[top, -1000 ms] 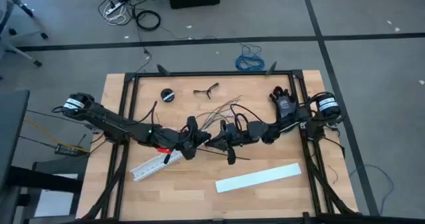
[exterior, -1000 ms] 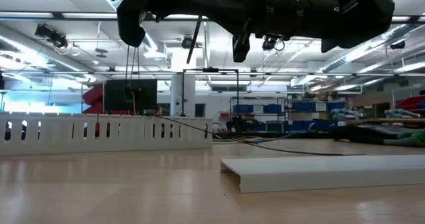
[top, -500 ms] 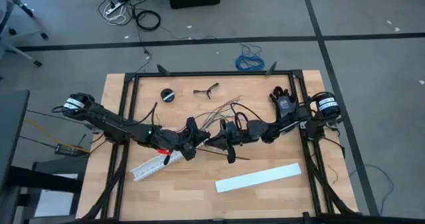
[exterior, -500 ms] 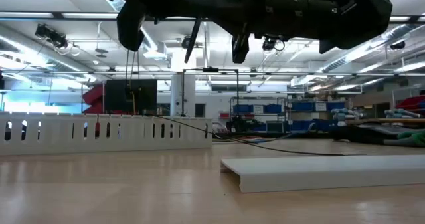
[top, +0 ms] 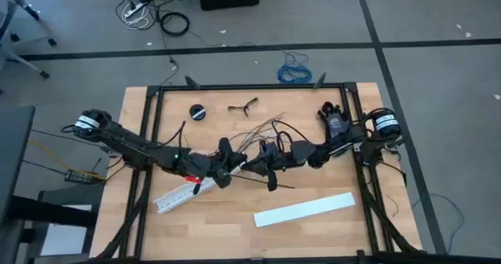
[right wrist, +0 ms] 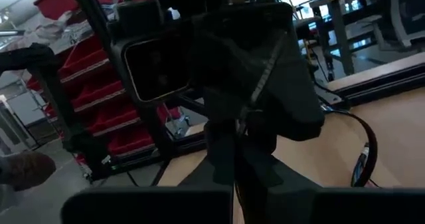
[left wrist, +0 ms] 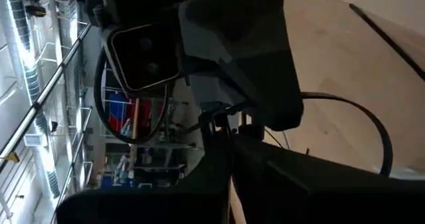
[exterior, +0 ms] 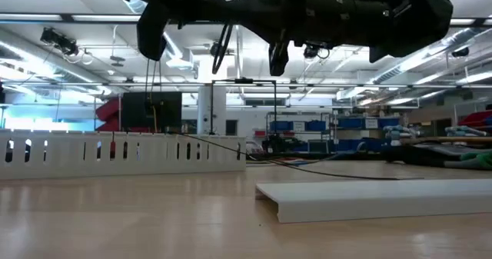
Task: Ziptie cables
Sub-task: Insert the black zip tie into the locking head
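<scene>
Both hands meet nose to nose above the middle of the tabletop (top: pixel 313 233): the left hand (top: pixel 227 168) and the right hand (top: pixel 262 164) are raised, and the cables (top: pixel 262 131) fan out from between them toward the far side. I judge that they hold a black zip tie between them, bent into a loop. Whether either hand is clenched or released, I cannot tell; the white slotted strip (top: pixel 178 197) lies below the left arm.

Left end effector (top: pixel 227 168) slightly nearer right.
</scene>
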Available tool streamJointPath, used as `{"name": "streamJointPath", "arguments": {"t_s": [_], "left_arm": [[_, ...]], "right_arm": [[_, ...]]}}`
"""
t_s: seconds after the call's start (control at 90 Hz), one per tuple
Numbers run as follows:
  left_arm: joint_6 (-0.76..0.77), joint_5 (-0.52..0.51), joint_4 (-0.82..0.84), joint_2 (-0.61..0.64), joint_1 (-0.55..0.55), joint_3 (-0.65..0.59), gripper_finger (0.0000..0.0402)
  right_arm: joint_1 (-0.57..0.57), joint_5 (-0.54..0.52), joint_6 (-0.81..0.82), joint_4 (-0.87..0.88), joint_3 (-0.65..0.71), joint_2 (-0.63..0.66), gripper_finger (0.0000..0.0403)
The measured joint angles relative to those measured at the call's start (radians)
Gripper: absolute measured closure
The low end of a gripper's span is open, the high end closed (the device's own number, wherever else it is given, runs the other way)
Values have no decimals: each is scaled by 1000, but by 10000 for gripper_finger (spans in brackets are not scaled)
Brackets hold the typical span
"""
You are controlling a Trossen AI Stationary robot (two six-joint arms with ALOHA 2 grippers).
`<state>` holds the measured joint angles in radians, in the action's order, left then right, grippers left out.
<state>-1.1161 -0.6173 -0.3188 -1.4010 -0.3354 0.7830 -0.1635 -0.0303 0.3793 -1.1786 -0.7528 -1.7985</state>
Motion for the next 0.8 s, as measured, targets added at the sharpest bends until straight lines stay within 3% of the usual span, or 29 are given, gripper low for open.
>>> {"name": "streamJointPath", "arguments": {"t_s": [0.267,0.511,0.8], "left_arm": [[26,1,2,0,-5,-1,401],[32,11,-8,0,-22,-1,401],[44,-14,-8,0,-35,-1,401]], "right_arm": [[2,0,-47,-3,0,0,352],[2,6,-80,11,0,0,265],[6,4,-284,107,0,0,163]]}}
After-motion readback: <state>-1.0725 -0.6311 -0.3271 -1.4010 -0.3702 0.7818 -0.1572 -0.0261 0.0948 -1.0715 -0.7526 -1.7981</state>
